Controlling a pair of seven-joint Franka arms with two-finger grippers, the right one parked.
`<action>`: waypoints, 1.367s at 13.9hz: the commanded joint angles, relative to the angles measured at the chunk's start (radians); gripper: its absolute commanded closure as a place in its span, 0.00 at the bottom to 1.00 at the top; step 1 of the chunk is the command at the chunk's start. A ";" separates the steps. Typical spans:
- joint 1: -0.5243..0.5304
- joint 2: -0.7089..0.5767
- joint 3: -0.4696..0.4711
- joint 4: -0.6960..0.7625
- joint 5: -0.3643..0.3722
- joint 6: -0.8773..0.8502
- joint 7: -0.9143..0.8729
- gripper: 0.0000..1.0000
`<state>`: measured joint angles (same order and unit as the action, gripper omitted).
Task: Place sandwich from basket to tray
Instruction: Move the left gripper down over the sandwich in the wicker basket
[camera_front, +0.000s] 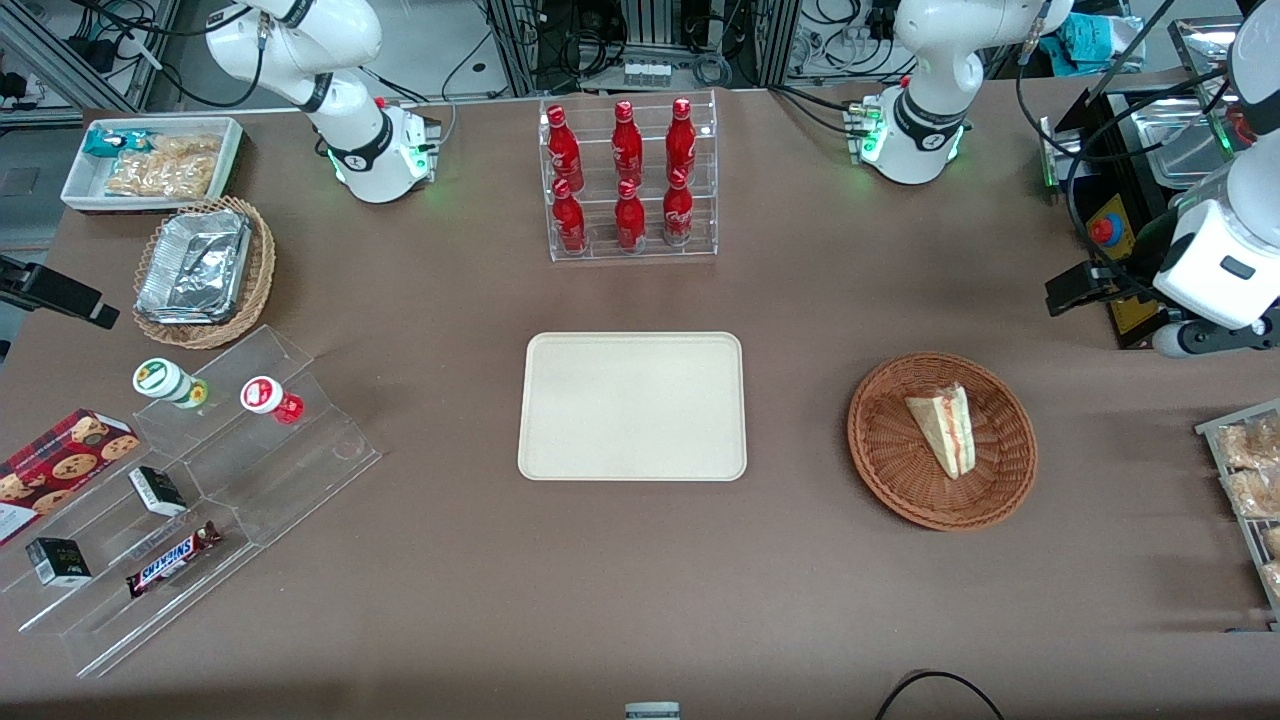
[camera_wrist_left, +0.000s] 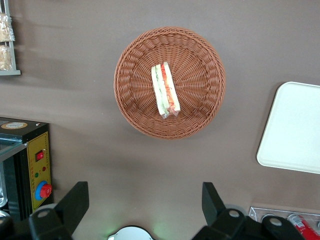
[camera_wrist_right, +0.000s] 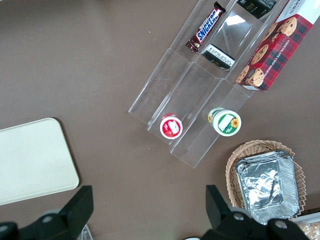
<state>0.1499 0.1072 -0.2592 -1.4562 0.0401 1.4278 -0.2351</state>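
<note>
The front view looks steeply down from high above the table (camera_front: 400, 620), facing both arm bases, and takes in the whole scene around the tray (camera_front: 632, 405).

The left wrist view looks straight down from well above the basket (camera_wrist_left: 170, 82). The gripper (camera_wrist_left: 145, 205) shows its two dark fingers (camera_wrist_left: 75, 200) set wide apart at the frame's edge, and one end of the tray (camera_wrist_left: 295, 130) appears too.

The right wrist view also faces straight down, over the clear tiered stand (camera_wrist_right: 192, 95) toward the parked arm's end, with the tray's other end.

All three views share the tray.
</note>
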 joint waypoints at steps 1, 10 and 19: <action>0.016 0.000 -0.015 0.013 0.000 -0.007 -0.013 0.00; 0.042 0.179 -0.008 0.002 0.000 0.029 -0.032 0.00; 0.039 0.269 -0.006 -0.357 -0.011 0.554 -0.375 0.00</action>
<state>0.1803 0.4032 -0.2583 -1.7664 0.0385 1.9426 -0.5634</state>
